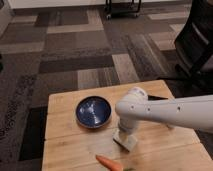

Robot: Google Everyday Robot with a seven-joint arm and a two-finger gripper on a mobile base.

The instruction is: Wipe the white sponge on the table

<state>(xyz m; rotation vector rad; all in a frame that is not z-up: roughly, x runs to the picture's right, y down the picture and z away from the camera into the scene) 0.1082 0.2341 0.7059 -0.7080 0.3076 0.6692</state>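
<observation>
The white sponge [128, 143] lies on the light wooden table [65, 150], just right of the middle and near the front. My white arm reaches in from the right and bends straight down above it. The gripper [124, 134] is above the sponge, still closing, and the arm's wrist hides most of the sponge's upper side. The sponge rests flat on the tabletop.
A dark blue bowl [94, 111] stands close to the left of the gripper. An orange carrot [107, 162] lies at the table's front edge, just below the sponge. A black office chair [197, 45] stands on the patterned carpet to the right.
</observation>
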